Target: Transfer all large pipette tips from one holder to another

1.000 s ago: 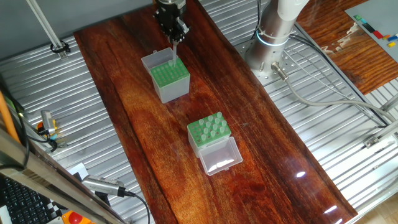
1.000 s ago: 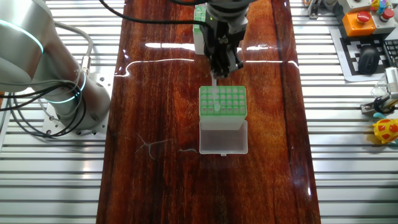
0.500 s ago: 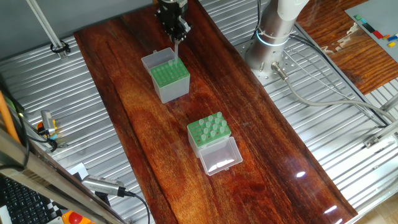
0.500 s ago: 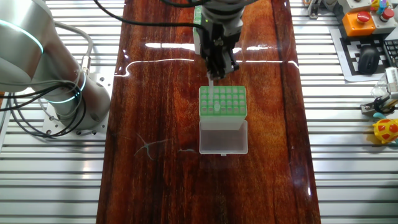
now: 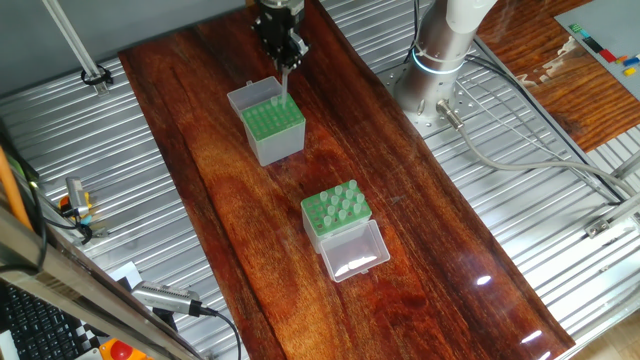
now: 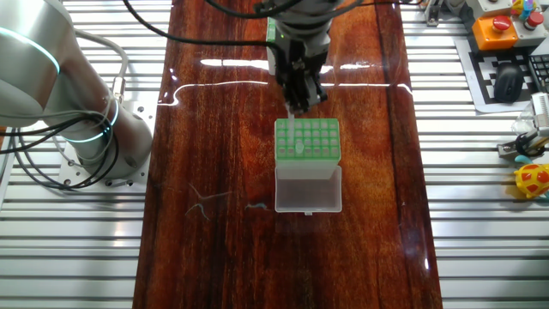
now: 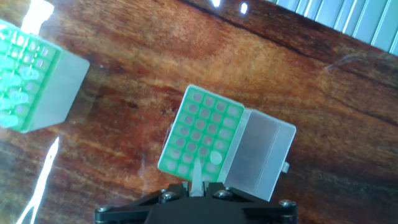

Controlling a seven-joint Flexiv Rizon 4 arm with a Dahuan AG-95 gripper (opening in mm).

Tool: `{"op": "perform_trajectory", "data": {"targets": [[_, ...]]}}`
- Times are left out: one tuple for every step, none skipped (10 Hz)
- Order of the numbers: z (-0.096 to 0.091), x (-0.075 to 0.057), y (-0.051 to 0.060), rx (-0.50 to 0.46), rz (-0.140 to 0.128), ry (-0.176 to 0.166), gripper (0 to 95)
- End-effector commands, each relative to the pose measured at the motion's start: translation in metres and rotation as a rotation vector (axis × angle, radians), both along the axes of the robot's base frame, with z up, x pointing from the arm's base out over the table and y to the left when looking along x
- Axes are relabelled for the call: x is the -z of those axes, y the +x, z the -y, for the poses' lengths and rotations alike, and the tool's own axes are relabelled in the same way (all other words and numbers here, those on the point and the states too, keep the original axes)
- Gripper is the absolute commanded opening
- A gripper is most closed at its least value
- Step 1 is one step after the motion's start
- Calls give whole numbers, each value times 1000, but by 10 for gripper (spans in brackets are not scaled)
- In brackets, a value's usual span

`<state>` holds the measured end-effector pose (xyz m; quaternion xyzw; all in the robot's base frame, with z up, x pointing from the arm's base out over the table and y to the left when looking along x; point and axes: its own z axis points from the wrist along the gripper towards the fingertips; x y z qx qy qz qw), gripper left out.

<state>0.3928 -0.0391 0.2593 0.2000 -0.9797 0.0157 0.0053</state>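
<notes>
My gripper is shut on a large pipette tip, a pale cone pointing down over the grey-sided holder. In the fixed views the gripper hangs just above that box, and the held tip reaches down to the green grid. One tip sits in the grid. The clear-sided holder stands apart and carries several upright tips.
The grey box's whitish lid lies open beside it. The other box's clear lid lies open toward the table's near end. The arm base stands on the slatted metal right of the wooden board.
The gripper, still holding the tip, has shifted a little downward and sideways over the grey-sided box. Both boxes have stayed put.
</notes>
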Motion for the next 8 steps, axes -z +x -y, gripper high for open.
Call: {"op": "perform_trajectory", "data": {"targets": [[1, 7, 1, -8, 9, 6, 0], [2, 16, 2, -15, 9, 0, 0], [2, 21, 2, -13, 4, 0, 0], [2, 23, 3, -18, 2, 6, 380], [2, 23, 3, -25, 3, 8, 570], [2, 23, 3, -29, 4, 10, 570], [2, 23, 3, -33, 7, 10, 570], [2, 23, 3, -36, 9, 10, 570]]}}
